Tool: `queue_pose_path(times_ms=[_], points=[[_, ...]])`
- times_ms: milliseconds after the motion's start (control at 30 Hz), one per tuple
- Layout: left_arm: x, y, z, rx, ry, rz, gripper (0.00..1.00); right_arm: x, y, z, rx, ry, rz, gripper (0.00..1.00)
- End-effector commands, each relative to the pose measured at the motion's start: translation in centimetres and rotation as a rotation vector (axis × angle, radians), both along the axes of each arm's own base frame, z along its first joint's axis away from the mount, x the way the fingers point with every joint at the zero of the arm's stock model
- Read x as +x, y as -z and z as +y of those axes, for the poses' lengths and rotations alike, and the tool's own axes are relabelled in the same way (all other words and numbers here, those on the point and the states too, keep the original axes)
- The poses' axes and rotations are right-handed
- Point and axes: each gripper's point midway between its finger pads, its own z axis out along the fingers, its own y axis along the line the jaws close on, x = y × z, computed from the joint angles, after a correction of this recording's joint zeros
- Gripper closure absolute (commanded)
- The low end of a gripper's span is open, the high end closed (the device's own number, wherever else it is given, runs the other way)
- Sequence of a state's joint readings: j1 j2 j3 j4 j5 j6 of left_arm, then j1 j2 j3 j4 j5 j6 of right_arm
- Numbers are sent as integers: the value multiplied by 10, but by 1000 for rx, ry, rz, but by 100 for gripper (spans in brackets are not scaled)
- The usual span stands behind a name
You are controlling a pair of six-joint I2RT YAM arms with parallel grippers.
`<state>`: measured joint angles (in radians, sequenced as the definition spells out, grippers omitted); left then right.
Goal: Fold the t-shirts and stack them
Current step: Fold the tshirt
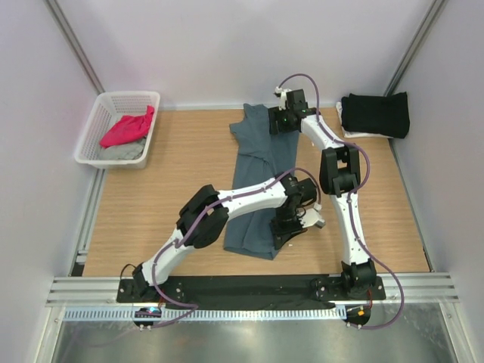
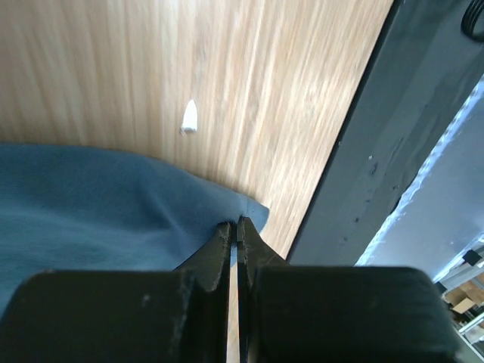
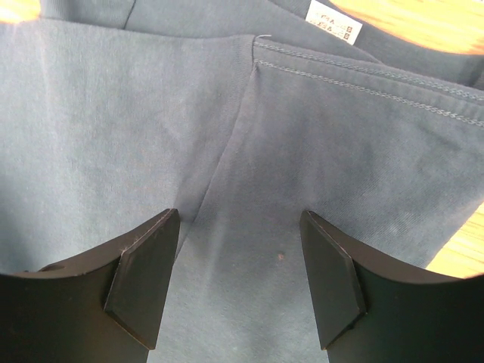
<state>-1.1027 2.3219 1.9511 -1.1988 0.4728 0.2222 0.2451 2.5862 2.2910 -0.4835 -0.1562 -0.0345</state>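
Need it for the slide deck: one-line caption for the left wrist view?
Left gripper shut on a corner of the slate blue-grey t-shirt, wooden table behind.

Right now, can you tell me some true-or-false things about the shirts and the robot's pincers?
1. The left pincer is shut on a corner of the blue-grey shirt. True.
2. The right pincer is shut. False: it is open, just above that shirt.
3. The pink shirt lies in the basket. True.
4. The black shirt is in the basket too. False: it lies folded at the far right.
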Motion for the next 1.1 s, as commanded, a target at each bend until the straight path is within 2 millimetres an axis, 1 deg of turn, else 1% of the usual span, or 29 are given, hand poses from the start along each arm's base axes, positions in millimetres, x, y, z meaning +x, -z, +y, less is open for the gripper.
queue_pose_path(times_ms=[0,167,333,400,433,467,533,567,600,633,667,700,733,767,800,833,867,900,933,1000,1033,1067], points=[[0,-11,-15,-33,20,17,100,-3,12,10,40,-16,37,29],[3,-8,-24,-43,19,14,100,-2,10,12,47,-20,30,29],[-4,-6,-34,-55,18,21,100,0,6,12,50,-18,18,28],[-6,-6,-38,-59,24,8,97,1,1,12,46,-15,9,28],[-5,-8,-40,-66,29,-6,83,2,-8,9,38,-15,-6,28],[-6,-10,-41,-71,42,-20,72,2,-12,4,22,1,-9,28],[-3,-16,-41,-83,61,-62,54,0,-22,-4,18,14,-12,28],[-3,-26,-43,-107,69,-83,50,-2,-45,-8,26,23,-34,28],[-1,-34,-47,-137,63,-102,46,-4,-49,-17,19,41,-30,27],[0,-41,-47,-151,57,-113,40,-6,-62,-24,14,58,-43,27],[0,-60,-47,-189,52,-135,37,-9,-95,-29,13,70,-89,26],[3,-69,-48,-210,43,-156,35,-16,-101,-41,-10,100,-89,26],[5,-79,-48,-225,39,-182,29,-21,-115,-48,-17,117,-105,26],[7,-91,-46,-244,36,-202,26,-27,-127,-54,-15,136,-118,26],[7,-114,-44,-289,26,-231,23,-42,-158,-66,-16,164,-155,25],[9,-129,-42,-319,16,-253,18,-50,-169,-72,-18,177,-168,25],[16,-138,-39,-331,-9,-298,14,-60,-184,-77,-19,186,-189,25],[18,-160,-36,-379,-39,-343,10,-81,-201,-83,-14,194,-203,25],[22,-167,-33,-393,-56,-373,5,-92,-212,-88,-5,195,-213,25],[39,-177,-24,-404,-125,-450,0,-120,-215,-91,37,229,-151,25],[50,-193,-15,-425,-213,-466,0,-141,-222,-90,87,217,-124,25],[62,-196,-7,-412,-280,-509,0,-159,-215,-90,118,224,-54,26]])
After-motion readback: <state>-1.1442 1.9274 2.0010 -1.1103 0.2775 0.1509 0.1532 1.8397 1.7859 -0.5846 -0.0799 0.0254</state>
